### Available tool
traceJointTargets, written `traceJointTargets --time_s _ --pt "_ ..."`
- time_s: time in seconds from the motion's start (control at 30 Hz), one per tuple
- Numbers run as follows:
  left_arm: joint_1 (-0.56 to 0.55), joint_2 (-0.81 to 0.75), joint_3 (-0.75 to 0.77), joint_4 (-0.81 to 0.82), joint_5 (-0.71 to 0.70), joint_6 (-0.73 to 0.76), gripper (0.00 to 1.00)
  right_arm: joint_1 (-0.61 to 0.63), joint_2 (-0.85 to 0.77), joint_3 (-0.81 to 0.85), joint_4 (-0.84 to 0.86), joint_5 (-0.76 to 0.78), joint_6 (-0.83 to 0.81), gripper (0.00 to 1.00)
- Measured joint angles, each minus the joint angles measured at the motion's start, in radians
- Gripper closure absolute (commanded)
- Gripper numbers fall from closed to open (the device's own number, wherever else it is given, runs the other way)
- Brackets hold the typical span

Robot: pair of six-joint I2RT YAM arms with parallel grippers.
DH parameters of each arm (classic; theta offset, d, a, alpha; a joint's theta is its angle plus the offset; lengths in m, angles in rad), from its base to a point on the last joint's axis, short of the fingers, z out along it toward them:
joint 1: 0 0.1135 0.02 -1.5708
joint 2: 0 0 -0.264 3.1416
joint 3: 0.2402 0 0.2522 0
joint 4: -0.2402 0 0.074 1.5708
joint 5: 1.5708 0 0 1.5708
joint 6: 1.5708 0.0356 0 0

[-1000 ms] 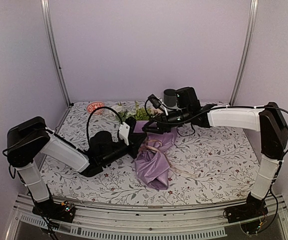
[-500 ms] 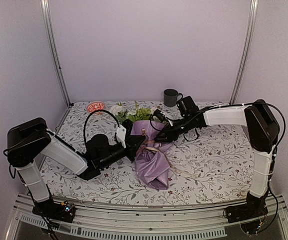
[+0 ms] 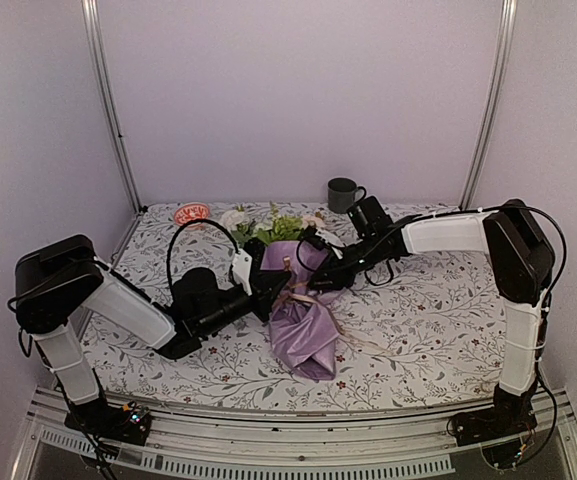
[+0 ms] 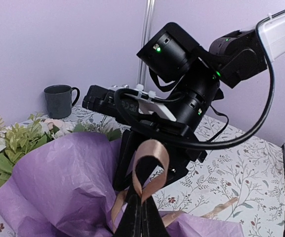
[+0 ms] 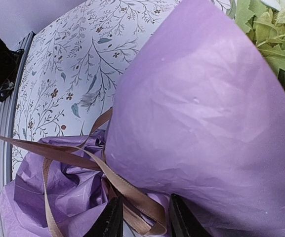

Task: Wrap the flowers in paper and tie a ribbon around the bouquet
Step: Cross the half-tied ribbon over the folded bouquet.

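The bouquet lies mid-table, a lilac paper [image 3: 303, 325] cone with the flowers [image 3: 268, 226] poking out at its far end. Beige ribbon [image 3: 302, 293] crosses the cone's waist. My left gripper [image 3: 273, 293] sits at the cone's left side. In the left wrist view that gripper [image 4: 141, 219] is shut on an upright ribbon loop [image 4: 151, 160] over the paper [image 4: 63, 182]. My right gripper [image 3: 320, 275] reaches the waist from the right. In the right wrist view its jaws [image 5: 144, 224] stand apart with a folded ribbon strand [image 5: 137, 205] lying between the fingers [image 5: 111, 222], under the paper [image 5: 201, 123].
A dark mug [image 3: 342, 193] stands at the back, also seen in the left wrist view as the mug [image 4: 59, 100]. A pink-red round dish [image 3: 190, 214] sits at the back left. A loose ribbon tail [image 3: 353, 342] trails right of the cone on the floral cloth [image 3: 438, 310].
My right arm came down from near the mug and toward the bouquet's waist, its jaws narrowing around the ribbon. My left gripper stayed in place, still shut on the loop.
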State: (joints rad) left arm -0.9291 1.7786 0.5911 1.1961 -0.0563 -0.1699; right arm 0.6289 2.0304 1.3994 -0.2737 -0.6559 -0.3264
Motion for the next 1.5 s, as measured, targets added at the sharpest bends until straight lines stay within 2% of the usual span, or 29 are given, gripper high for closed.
traceJointTargets --time_s 0.07,0.13,0.43,0.73,0.83,0.9,1.0,1.23,1.4,1.5 --pt "0.002 0.002 0.000 0.003 0.000 0.000 1.00 0.001 0.000 -0.001 -0.005 -0.008 -0.010 0.91" --pt "0.002 0.002 0.000 0.004 0.000 -0.002 1.00 0.002 0.000 -0.001 -0.011 -0.018 -0.010 1.00" --pt "0.003 0.003 -0.002 0.004 -0.003 -0.016 1.00 0.002 -0.012 -0.006 -0.029 -0.085 0.007 1.00" --pt "0.011 0.054 0.056 -0.058 -0.012 -0.034 1.00 0.029 -0.139 -0.086 -0.037 -0.233 0.084 0.98" --pt "0.015 0.058 0.066 -0.071 -0.012 -0.041 1.00 0.058 -0.132 -0.088 -0.046 -0.259 0.098 0.92" --pt "0.017 0.058 0.066 -0.076 -0.013 -0.043 1.00 0.079 -0.121 -0.088 -0.063 -0.274 0.107 0.86" --pt "0.018 0.059 0.067 -0.089 -0.018 -0.047 1.00 0.102 -0.108 -0.088 -0.097 -0.271 0.109 0.68" --pt "0.021 0.063 0.092 -0.142 -0.019 -0.058 1.00 0.086 -0.095 -0.062 -0.210 -0.232 0.105 0.49" --pt "0.026 0.063 0.090 -0.145 -0.014 -0.065 1.00 0.018 -0.124 -0.048 -0.277 -0.236 0.089 0.46" --pt "0.031 0.063 0.089 -0.145 -0.007 -0.067 1.00 -0.014 -0.153 -0.040 -0.317 -0.235 0.068 0.51"
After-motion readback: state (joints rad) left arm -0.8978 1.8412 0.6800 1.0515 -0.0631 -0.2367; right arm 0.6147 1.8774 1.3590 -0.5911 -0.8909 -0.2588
